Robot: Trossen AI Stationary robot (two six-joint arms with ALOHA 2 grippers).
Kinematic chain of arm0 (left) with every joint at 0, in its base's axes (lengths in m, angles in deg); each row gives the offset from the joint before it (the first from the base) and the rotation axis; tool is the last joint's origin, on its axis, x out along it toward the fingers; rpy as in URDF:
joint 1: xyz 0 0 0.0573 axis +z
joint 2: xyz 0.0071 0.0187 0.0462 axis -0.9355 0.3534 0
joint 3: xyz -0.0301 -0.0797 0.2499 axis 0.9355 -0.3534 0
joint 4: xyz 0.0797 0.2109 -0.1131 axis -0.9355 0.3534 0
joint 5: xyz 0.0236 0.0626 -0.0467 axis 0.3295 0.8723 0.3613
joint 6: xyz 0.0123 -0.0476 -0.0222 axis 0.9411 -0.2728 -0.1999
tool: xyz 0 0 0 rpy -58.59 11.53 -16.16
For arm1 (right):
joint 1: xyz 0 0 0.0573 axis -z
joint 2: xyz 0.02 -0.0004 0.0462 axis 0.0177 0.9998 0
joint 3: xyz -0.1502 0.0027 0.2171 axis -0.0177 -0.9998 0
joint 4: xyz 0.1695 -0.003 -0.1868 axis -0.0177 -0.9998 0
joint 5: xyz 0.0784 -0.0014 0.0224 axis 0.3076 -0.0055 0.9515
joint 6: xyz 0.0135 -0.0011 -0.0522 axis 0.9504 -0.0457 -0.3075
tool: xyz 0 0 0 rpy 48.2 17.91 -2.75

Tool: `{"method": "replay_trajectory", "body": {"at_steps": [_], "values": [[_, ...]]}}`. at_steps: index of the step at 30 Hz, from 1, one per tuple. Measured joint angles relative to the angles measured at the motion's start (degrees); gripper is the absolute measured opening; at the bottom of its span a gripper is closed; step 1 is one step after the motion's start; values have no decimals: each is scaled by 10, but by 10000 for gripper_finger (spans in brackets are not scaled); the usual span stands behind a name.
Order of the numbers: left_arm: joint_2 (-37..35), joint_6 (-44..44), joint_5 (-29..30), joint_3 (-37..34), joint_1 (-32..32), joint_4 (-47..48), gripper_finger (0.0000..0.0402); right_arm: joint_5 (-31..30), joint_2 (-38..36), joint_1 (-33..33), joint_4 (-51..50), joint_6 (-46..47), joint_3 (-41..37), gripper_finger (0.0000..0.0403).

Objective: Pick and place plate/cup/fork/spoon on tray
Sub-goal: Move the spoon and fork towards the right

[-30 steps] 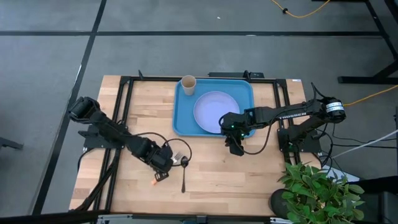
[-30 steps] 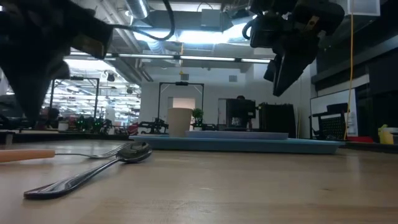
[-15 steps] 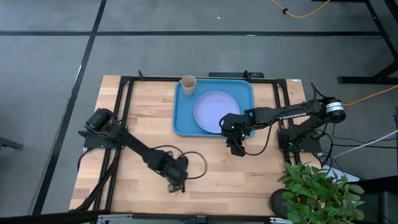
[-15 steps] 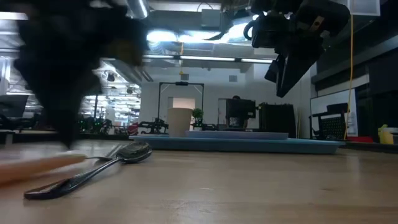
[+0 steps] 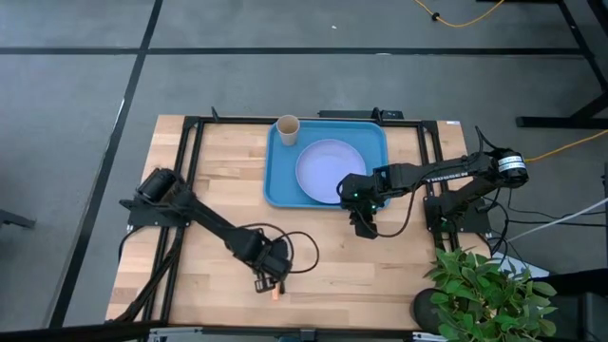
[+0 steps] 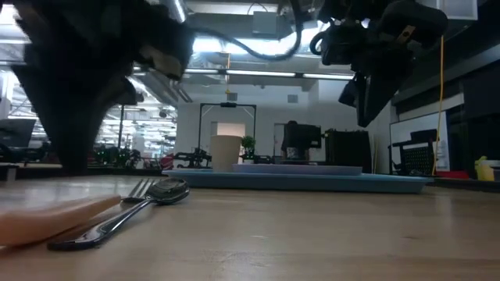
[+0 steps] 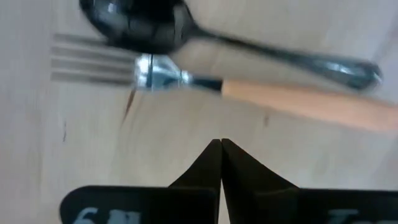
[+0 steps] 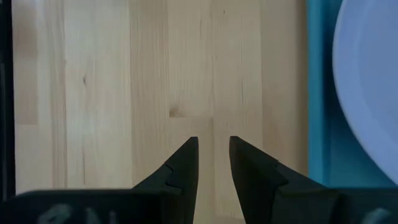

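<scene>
The fork (image 7: 298, 102), with an orange handle and a silver head, and the dark spoon (image 7: 267, 51) lie side by side on the wooden table, the spoon's bowl (image 7: 137, 25) over the fork's tines. My left gripper (image 7: 221, 144) is shut and hovers just beside the fork's handle, near the table's front edge (image 5: 270, 274). In the high view only the fork's handle tip (image 5: 275, 294) shows. The lavender plate (image 5: 328, 169) and the tan cup (image 5: 287, 126) sit on the blue tray (image 5: 275, 161). My right gripper (image 8: 214, 146) is open and empty over bare wood by the tray's near right corner (image 5: 364, 224).
A potted plant (image 5: 484, 290) stands off the table's near right corner. Black frame rails (image 5: 190, 161) run along the table's left and right sides. Bare wood lies between the tray and the near edge.
My left gripper has gone toward the table's near edge and a little to the right. The fork has turned about: its orange handle has swung toward the near edge and now lies alongside the spoon, with its head still by the spoon's bowl.
</scene>
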Motion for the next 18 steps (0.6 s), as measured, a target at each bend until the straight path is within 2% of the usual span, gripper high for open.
{"method": "replay_trajectory", "body": {"at_steps": [2, 10, 12, 14, 16, 18], "values": [[13, 4, 14, 0, 3, -18, 0, 0, 0, 0, 0, -3, 0, 95], [53, 66, 2, 8, 32, -65, 0, 0, 0, 0, -3, -10, 0, 95], [57, 87, 20, 21, 41, -73, 0, 0, 0, 0, -4, -10, 0, 95], [62, 108, 68, 47, 56, -115, 0, 0, 0, 0, -4, -10, 0, 95], [54, 135, 91, 71, 69, -111, 0, 0, 0, 0, -4, -10, 0, 95], [57, 153, 86, 88, 73, -106, 0, 0, 0, 0, -6, -8, 0, 95]]}}
